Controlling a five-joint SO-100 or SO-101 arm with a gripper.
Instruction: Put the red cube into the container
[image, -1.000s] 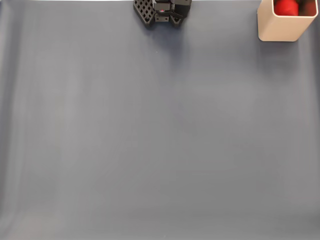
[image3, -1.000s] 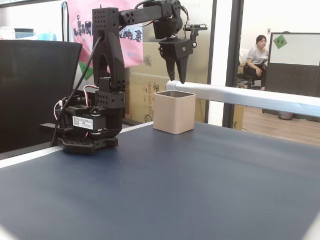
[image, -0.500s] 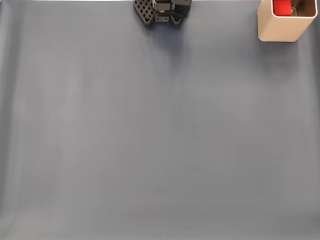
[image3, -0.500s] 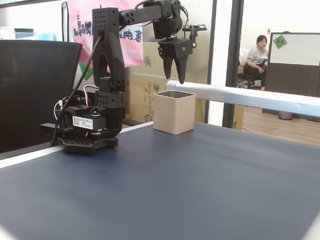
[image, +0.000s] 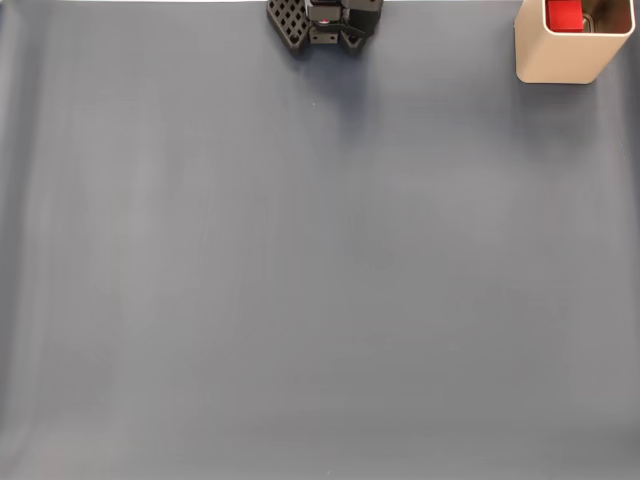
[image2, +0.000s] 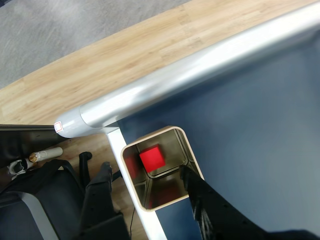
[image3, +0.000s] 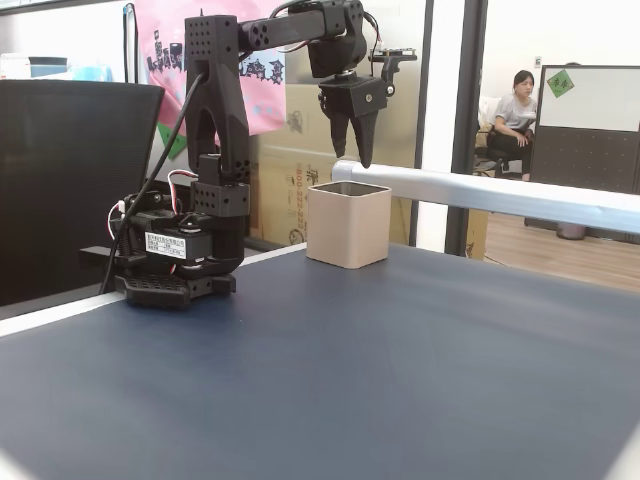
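In the side fixed view we see the arm's base (image3: 175, 262) at left on the dark blue worktop (image3: 400, 370), its upper link arching right. The gripper (image3: 350, 155) hangs above the beige container (image3: 348, 225), fingers slightly apart, empty. The red cube (image2: 151, 158) lies inside the container.

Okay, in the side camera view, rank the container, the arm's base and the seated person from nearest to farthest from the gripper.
1. The container, directly below the gripper.
2. The arm's base, lower left on the table.
3. The seated person, far right in the background.
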